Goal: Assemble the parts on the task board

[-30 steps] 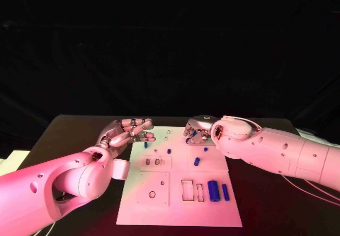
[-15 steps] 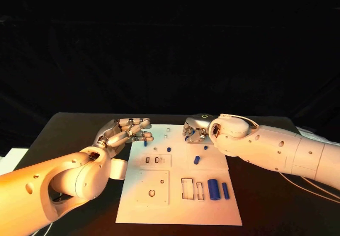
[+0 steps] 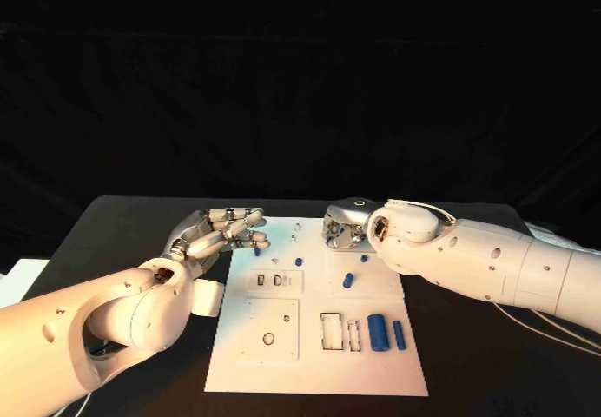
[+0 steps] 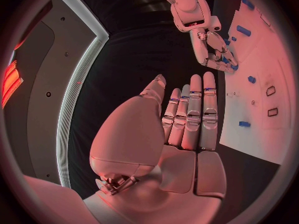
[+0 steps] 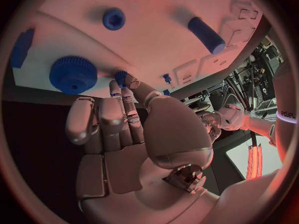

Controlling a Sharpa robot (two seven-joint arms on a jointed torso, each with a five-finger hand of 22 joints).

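The white task board lies mid-table. My right hand hovers over its far edge, and its thumb and a finger pinch a small blue peg just beside a blue gear on the board. My left hand floats beside the board's far left corner with partly bent fingers and holds nothing. Loose on the board are a small peg, short blue pegs, a slanted cylinder, a thick cylinder and a thin one.
The board has two small slots, an oval hole and rectangular slots facing up. Black tabletop runs round the board on every side. A blue round knob and a blue cylinder lie past my right fingertips.
The whole picture has shifted slightly, so the camera moved. Both hands stay where they were relative to the board.
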